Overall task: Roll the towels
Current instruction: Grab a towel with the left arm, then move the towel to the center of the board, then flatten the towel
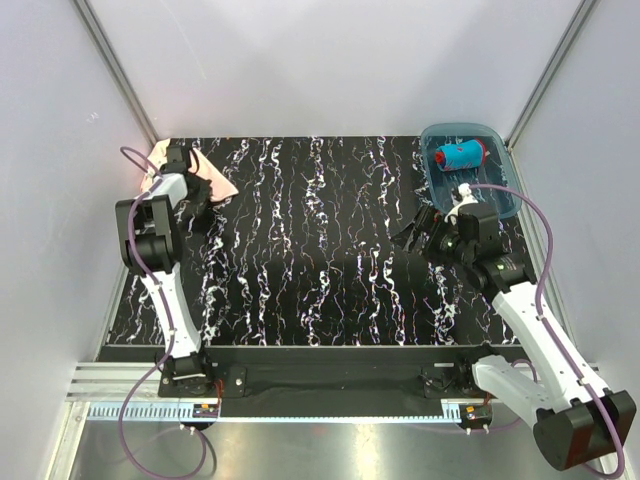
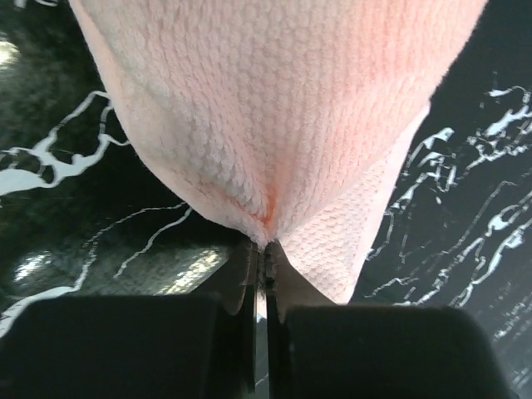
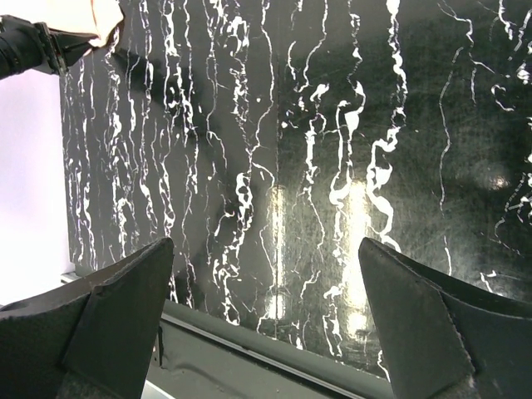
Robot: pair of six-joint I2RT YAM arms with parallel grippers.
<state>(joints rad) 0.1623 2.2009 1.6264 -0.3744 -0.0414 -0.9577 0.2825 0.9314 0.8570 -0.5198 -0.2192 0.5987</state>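
Left gripper (image 2: 262, 253), at the bottom centre of its wrist view, is clamped tight on a pinched fold of the peach towel (image 2: 283, 108). The pale, waffle-textured cloth fans upward from the closed jaws and fills the upper middle of that frame. The black marbled table (image 2: 75, 208) shows on either side of it.

In the overhead view the peach towel sits at the upper left of the frame, at the far left corner of the table. It is partly hidden behind the left arm (image 1: 150, 235).

Over on the other side, the right gripper (image 3: 266, 249) hangs with its jaws spread wide apart. Its wrist view looks down on the table between two dark fingers (image 3: 108, 316) at the lower corners of the frame. In the overhead view it is right of centre, just beside the translucent blue tray (image 1: 500, 205).

This tray stands at the upper right of the overhead frame. The blue towel (image 1: 460, 155), with red edging, lies inside it, rolled into a short cylinder.
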